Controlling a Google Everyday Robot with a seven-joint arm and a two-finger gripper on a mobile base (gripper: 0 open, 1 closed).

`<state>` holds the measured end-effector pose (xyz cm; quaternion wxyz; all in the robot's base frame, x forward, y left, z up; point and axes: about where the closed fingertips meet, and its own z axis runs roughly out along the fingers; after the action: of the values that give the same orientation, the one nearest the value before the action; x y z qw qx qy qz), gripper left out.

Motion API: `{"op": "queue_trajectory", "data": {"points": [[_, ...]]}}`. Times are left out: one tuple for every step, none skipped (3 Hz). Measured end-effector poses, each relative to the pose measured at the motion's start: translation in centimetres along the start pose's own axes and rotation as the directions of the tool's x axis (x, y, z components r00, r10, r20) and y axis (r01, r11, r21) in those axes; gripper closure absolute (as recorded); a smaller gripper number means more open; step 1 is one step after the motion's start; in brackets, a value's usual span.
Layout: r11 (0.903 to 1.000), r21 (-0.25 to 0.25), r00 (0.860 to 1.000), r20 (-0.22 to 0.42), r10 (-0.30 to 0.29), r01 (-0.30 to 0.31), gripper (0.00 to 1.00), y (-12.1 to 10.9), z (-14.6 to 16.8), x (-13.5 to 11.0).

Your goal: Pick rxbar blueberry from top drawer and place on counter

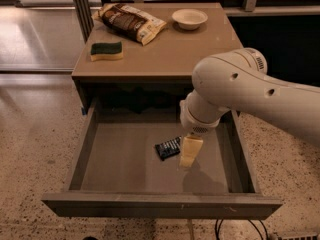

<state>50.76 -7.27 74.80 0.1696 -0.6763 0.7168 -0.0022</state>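
The rxbar blueberry (168,148), a small dark navy bar with white lettering, lies flat on the bottom of the open top drawer (125,161), near its middle. My gripper (189,154) hangs from the white arm inside the drawer, just right of the bar and touching or almost touching its right end. The tan counter (165,51) is above and behind the drawer.
On the counter lie a brown-and-cream snack bag (131,22) at the back left, a green-and-yellow sponge (106,50) at the left, and a small white bowl (189,18) at the back right. Speckled floor surrounds the cabinet. Cables (235,229) lie at the bottom right.
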Motion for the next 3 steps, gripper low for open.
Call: {"op": "queue_trajectory", "data": {"points": [[0.9996,-0.025,1.0,0.025,0.015,-0.014,0.0,-0.2,2.4,-0.2],[0.9964,-0.079,0.998,0.051,0.034,-0.03,0.0,0.2,5.8,-0.5],[0.9963,-0.081,0.998,0.05,0.034,-0.03,0.0,0.2,5.9,-0.5]]}}
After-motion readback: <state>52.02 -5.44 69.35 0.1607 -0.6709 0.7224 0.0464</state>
